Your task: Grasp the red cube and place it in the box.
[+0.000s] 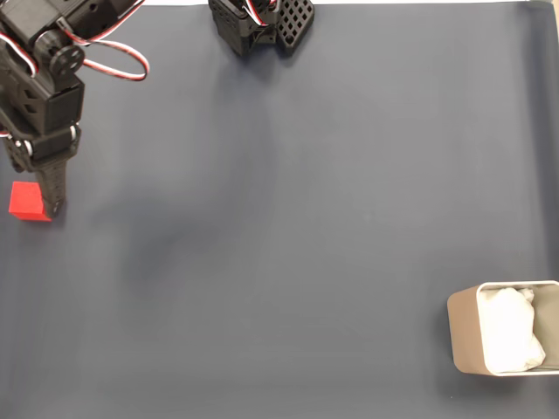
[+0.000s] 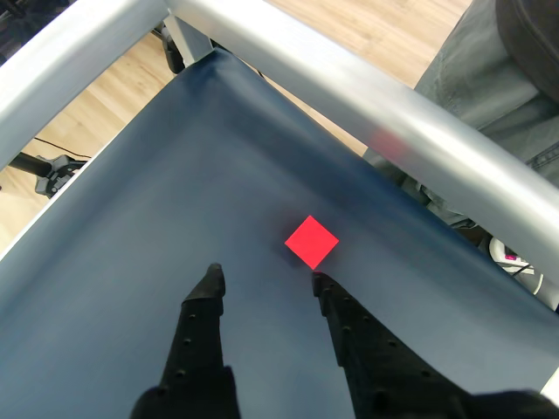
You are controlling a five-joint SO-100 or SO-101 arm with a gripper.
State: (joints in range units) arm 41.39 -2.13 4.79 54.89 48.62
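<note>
The claw (image 2: 264,278) hangs released just beside the red cube (image 2: 312,242) on the bench (image 1: 288,218); grasping and carrying to the box (image 1: 505,339) remain.

Dark blue mat (image 1: 288,218); metal rail (image 2: 367,96); wooden floor (image 2: 384,30).

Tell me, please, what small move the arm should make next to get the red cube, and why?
Probably nudge the end effector forward and slightly right in the wrist view. Its fingers are open, but the red cube lies just past the right fingertip, not between them. In the fixed view one fingertip sits beside the cube.
</note>
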